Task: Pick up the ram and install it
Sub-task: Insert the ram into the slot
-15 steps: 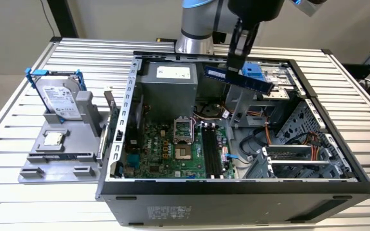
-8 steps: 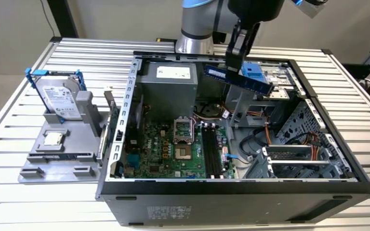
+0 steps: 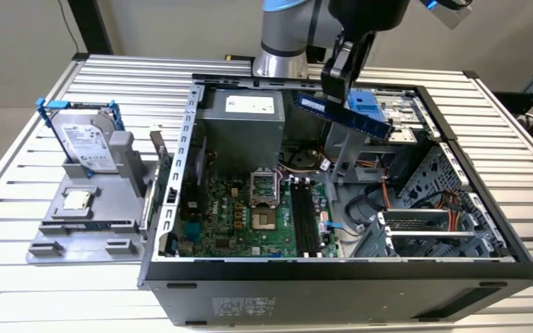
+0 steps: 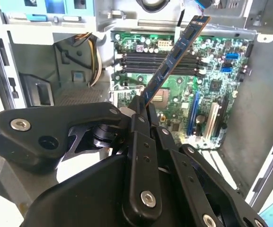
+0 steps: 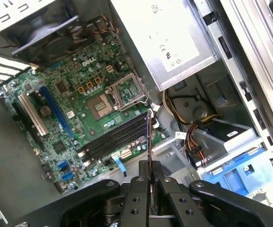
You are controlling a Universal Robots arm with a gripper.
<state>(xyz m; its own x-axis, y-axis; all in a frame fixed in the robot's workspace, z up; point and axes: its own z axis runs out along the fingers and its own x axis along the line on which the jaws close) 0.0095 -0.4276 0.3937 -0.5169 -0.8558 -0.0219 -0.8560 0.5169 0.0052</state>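
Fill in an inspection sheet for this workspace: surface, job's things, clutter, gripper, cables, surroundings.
Surface: slatted metal table, bearing an open computer case.
Job's things: ram held tilted in the air above the case; the motherboard's black slots look empty.
Clutter: hard drive standing in a grey holder beside the case, at the exterior view's left.
Gripper: gripper shut on the ram between its ends.
Cables: coloured wire bundle inside the case.
Surroundings: plain wall behind the table.

ram [image 3: 350, 116]: 1
gripper [image 3: 333, 96]: 1
hard drive [image 3: 88, 142]: 1
processor chip [image 3: 78, 200]: 1
motherboard [image 3: 234, 223]: 1
black memory slots [image 3: 304, 215]: 4
power supply [image 3: 243, 128]: 1
computer case [image 3: 341, 295]: 1
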